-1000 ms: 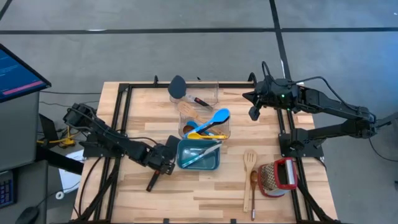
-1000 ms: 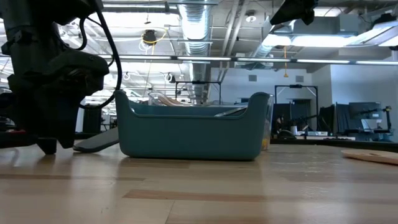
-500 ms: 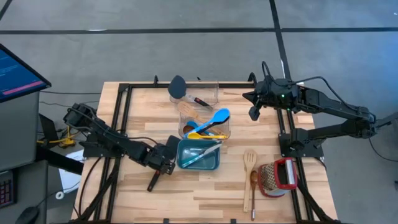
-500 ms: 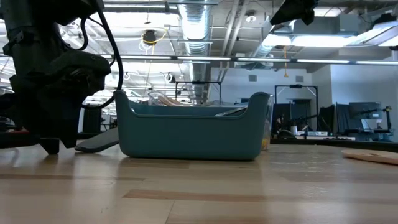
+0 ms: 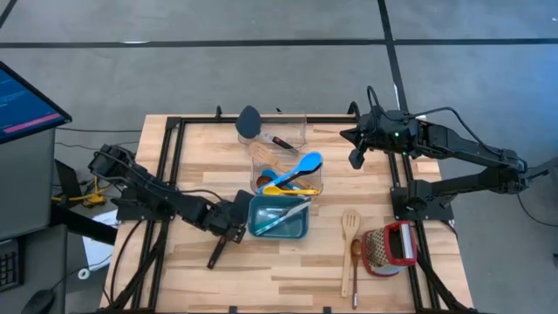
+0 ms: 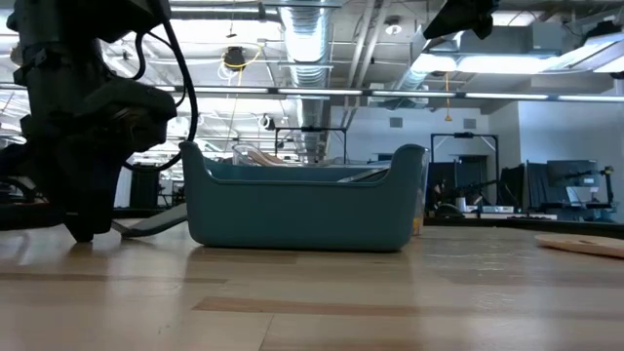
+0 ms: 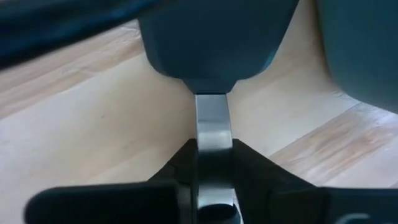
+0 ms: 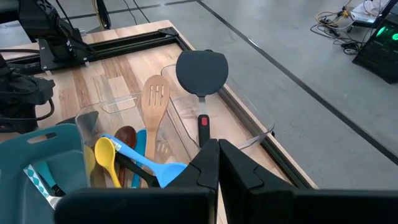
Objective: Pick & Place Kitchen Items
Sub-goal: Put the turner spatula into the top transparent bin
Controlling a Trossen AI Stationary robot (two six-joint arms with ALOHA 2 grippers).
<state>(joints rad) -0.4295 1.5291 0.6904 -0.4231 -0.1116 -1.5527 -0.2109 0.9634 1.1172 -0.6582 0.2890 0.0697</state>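
Left end effector [image 5: 228,234] gripping black spatula [image 5: 215,254]
Fingers clamped on its metal neck, beside teal bin [image 5: 279,218]; right end effector [image 5: 356,159] closed, empty, above tabletop's [image 5: 288,275] far edge

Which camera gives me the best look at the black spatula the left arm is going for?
The left wrist view: the black spatula fills it, its metal neck between the left end effector's fingers. The high view shows its handle beside the teal bin. The low view shows only a flat sliver. The right wrist view misses it.
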